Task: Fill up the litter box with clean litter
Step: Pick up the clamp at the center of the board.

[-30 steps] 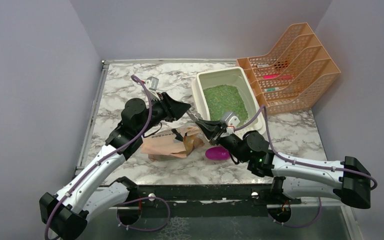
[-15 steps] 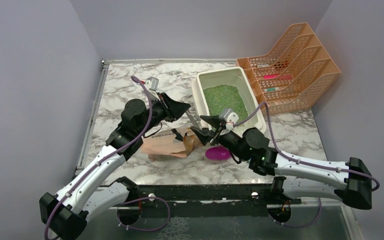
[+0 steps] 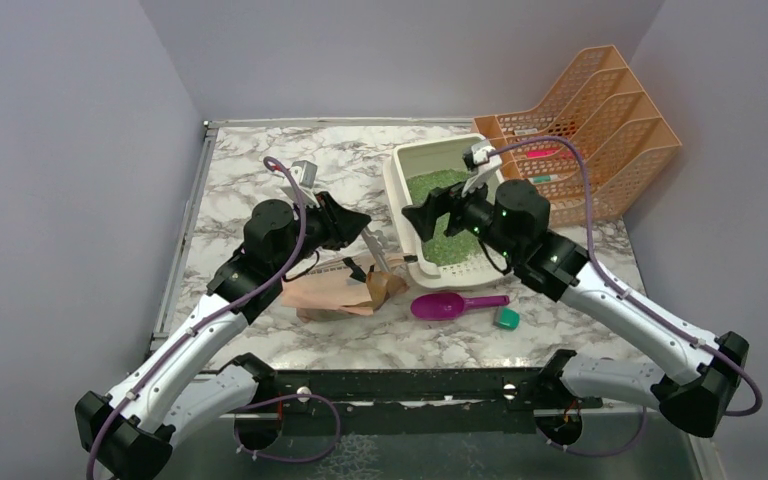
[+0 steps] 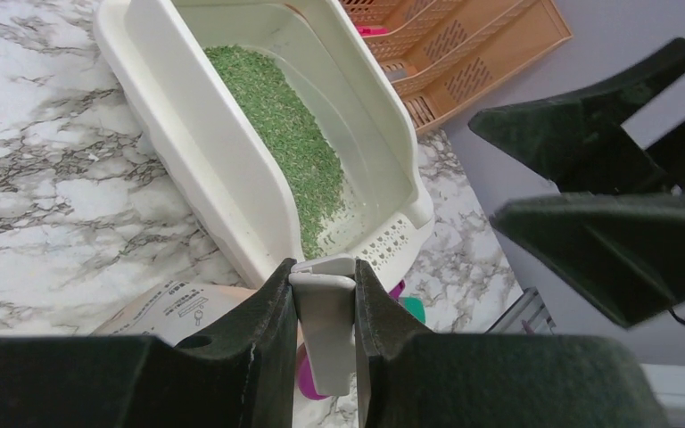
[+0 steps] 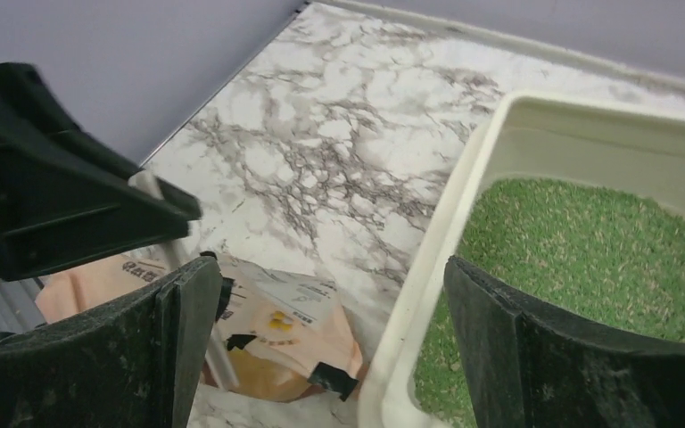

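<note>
One scoop now outside right gripper.

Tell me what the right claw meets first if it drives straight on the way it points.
Most likely the left claw or the grey-white tool it holds. Depth is unclear.

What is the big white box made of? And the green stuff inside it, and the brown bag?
The litter box looks like smooth, slightly shiny cream plastic, moulded in one piece with rounded corners. The clean litter is a loose heap of tiny matte green grains; what they are made of cannot be told. The bag seems to be tan paper, because it is creased and folded.
</note>
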Action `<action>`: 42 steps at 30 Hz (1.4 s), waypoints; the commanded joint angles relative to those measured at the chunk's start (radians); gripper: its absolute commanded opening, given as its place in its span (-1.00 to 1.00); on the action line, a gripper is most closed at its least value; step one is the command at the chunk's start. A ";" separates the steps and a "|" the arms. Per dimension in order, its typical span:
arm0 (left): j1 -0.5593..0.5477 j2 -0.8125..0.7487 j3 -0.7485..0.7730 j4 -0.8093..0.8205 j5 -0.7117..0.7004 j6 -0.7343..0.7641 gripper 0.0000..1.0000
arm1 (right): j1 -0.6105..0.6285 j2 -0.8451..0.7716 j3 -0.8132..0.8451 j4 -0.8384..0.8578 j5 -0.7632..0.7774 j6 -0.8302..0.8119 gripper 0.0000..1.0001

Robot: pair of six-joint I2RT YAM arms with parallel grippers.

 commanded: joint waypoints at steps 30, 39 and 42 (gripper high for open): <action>-0.004 -0.035 0.021 0.006 0.023 -0.027 -1.00 | -0.140 0.199 0.106 -0.095 -0.753 0.162 0.33; -0.004 -0.035 0.020 0.006 0.016 -0.037 -1.00 | -0.039 0.245 0.176 -0.194 -0.520 0.040 0.19; -0.004 -0.033 0.017 0.005 0.015 -0.038 -1.00 | -0.030 0.252 0.187 -0.208 -0.485 0.029 0.10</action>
